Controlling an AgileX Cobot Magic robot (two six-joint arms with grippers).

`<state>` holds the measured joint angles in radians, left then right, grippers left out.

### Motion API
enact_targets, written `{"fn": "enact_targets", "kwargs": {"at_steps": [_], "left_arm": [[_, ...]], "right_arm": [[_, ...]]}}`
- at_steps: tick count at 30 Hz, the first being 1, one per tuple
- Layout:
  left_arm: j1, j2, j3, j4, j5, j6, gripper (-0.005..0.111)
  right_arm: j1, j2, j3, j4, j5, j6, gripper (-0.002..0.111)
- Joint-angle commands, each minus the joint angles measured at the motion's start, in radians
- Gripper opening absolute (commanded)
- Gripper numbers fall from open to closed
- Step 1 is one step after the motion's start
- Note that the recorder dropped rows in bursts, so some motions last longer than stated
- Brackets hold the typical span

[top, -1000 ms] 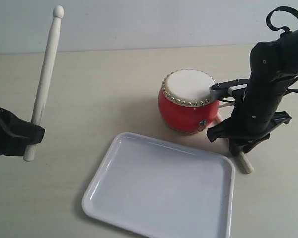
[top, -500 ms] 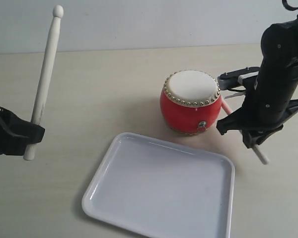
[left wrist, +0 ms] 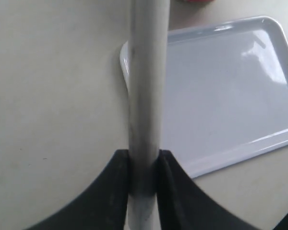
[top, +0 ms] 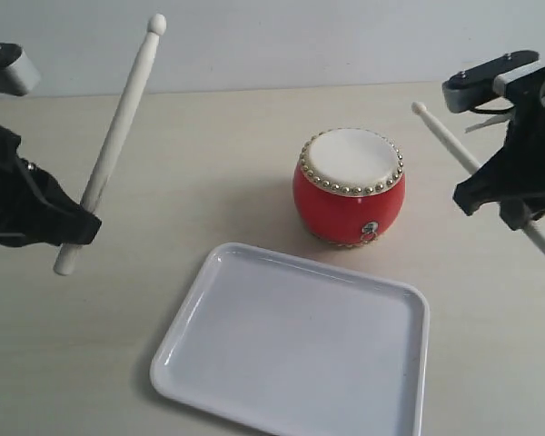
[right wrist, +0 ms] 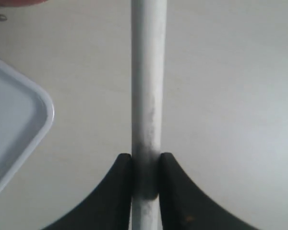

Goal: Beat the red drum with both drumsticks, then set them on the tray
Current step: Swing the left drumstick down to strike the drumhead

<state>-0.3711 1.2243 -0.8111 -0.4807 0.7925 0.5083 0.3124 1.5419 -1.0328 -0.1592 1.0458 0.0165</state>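
Now that my left gripper (top: 75, 229), clamped on the left stick (top: 118, 127), has tilted it toward the drum (top: 348, 193) behind the tray (top: 291, 350), my right gripper (top: 513, 204) has lifted the tightly held right stick (top: 450, 138) clear; beating looks next.

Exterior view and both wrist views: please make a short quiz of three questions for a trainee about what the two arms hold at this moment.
1. True or false: the tip of the left drumstick rests on the red drum.
2. In the exterior view, the white tray lies: A) nearer the camera than the drum, B) behind the drum, C) under the drum.
3. Fill in: the left gripper and the right gripper are each shut on a ____.
Key: 1 false; its tip is up in the air, and so is that of the right drumstick. 2 A. 3 drumstick.
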Motion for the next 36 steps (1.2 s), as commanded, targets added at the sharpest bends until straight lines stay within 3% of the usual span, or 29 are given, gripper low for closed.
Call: {"fn": "enact_targets", "kwargs": {"at_steps": [1,5,6,9,16,22,29,36], "left_arm": [[-0.001,0.140,-0.140,0.098,0.132,-0.064,0.000],[-0.078,0.293,-0.227,0.172,0.239,-0.094,0.000],[-0.142,0.365,-0.262,0.232,0.276,-0.114,0.000],[-0.210,0.424,-0.282,0.278,0.258,-0.145,0.000],[-0.195,0.405,-0.282,0.266,0.221,-0.145,0.000],[-0.195,0.387,-0.282,0.268,0.237,-0.145,0.000],[-0.199,0.389,-0.311,0.268,0.242,-0.145,0.000],[-0.204,0.400,-0.513,0.287,0.307,-0.147,0.000]], "right_arm": [[0.002,-0.115,0.002,0.023,0.167,-0.092,0.000],[0.002,-0.131,0.002,0.099,0.175,-0.127,0.000],[0.002,-0.133,0.002,0.145,0.175,-0.146,0.000],[0.022,-0.133,0.002,0.187,0.175,-0.161,0.000],[0.070,-0.097,-0.191,0.234,0.175,-0.157,0.000],[0.070,0.149,-0.026,0.240,0.175,-0.125,0.000],[0.070,-0.064,-0.189,0.221,0.175,-0.129,0.000],[0.070,-0.189,-0.197,0.138,0.175,-0.119,0.000]]}}
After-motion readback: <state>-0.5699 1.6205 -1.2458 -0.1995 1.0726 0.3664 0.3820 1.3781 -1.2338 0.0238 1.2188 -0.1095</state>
